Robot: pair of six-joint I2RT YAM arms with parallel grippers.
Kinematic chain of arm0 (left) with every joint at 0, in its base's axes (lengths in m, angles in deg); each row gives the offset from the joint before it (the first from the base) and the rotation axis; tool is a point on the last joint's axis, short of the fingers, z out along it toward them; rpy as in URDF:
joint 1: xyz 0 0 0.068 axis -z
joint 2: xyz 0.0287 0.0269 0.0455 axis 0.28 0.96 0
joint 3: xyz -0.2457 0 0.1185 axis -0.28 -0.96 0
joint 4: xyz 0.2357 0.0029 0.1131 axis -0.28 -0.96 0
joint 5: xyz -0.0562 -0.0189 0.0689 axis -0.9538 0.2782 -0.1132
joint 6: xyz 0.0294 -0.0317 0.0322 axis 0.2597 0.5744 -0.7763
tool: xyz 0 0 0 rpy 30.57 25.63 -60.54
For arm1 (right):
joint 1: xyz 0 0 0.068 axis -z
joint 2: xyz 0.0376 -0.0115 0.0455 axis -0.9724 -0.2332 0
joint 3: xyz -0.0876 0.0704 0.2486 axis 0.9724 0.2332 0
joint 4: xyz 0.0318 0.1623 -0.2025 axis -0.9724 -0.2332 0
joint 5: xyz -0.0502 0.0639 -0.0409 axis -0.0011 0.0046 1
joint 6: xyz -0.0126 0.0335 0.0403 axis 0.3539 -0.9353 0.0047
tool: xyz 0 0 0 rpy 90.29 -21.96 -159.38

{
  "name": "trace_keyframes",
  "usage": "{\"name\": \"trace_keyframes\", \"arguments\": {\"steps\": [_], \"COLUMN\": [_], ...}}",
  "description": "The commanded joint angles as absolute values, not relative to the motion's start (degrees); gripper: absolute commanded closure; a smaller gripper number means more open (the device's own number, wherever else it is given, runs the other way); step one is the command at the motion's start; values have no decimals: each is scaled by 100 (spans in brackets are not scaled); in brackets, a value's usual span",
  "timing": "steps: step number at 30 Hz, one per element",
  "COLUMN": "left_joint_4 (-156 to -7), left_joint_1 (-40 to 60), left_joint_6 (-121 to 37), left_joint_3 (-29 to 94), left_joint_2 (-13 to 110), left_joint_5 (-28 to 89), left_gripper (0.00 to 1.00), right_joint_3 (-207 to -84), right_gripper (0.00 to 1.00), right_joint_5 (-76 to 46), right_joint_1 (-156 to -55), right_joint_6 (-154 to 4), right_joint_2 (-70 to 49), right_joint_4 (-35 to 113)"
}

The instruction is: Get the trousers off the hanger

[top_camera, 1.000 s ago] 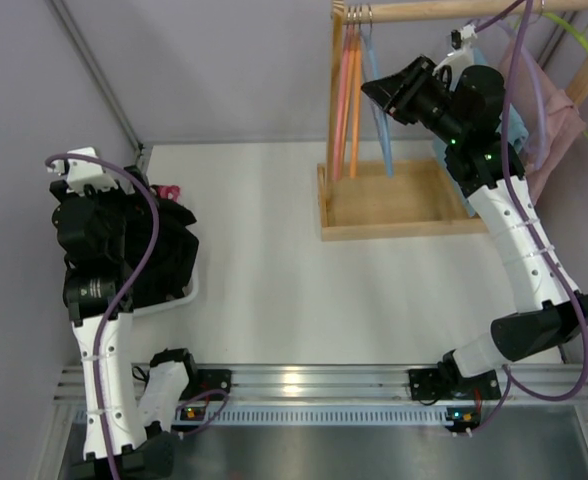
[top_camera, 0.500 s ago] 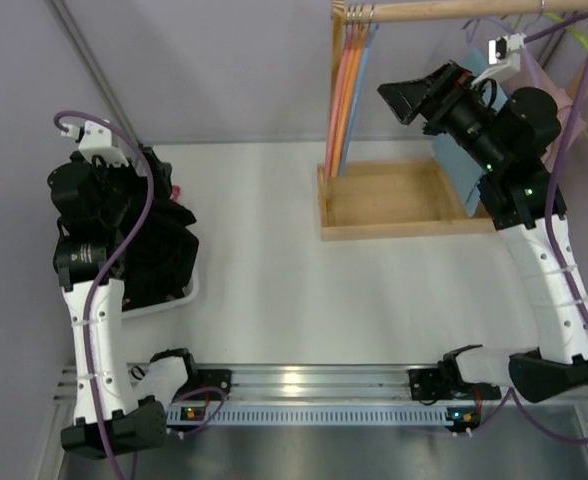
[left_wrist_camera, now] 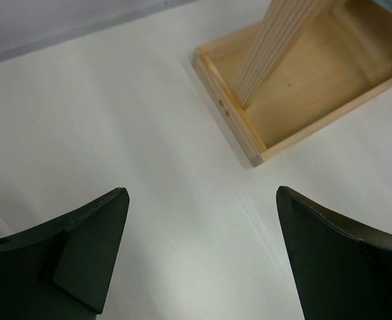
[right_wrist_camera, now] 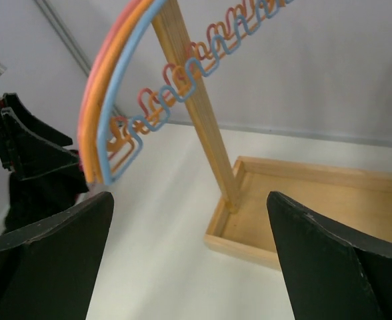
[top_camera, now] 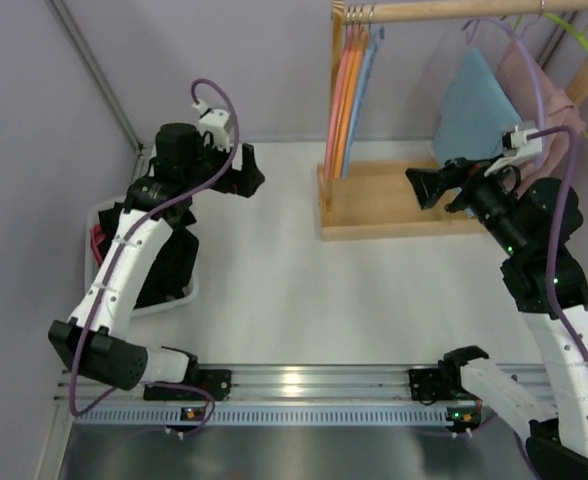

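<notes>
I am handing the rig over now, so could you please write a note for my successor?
Left arm: jaws open, empty, over the table.
Right arm: jaws open, empty, near the wooden rack.
Black trousers lie in the white bin at left; the patterned pair is not clearly seen.
Done: three hangers hang bare.
Left: a blue cloth and a pink cloth hang on the rail; check them.

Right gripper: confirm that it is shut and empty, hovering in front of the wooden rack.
One thing is wrong: the right gripper is open, not shut. The right wrist view shows its fingers spread wide apart with nothing between them. The rest is right: it is empty and hovers in front of the wooden rack.
</notes>
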State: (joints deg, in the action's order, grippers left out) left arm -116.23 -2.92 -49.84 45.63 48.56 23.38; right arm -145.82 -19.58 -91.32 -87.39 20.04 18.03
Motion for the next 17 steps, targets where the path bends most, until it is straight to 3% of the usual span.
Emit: {"name": "trace_keyframes", "arguments": {"steps": [1,8,17], "left_joint_4": [-12079,-12151,-12142], "left_joint_1": [113,1466,1679], "left_joint_6": [-5314,-5772,-5455], "left_joint_3": [4921,4465,4385], "left_joint_2": [5276,5681,6007], "left_joint_5": [2367,3156,3571], "left_gripper": [2,2,2], "right_joint_3": [-13837,-12779,-12479], "right_gripper": [0,0,1], "right_joint_5": [-1534,-1541,-1893], "right_joint_1": [-9040,-9040,-9031], "right_joint_6": [-7716,-6993,-6474], "right_joint_2": [2487,2988,3314], "right_joint_4": [1792,1486,958]}}
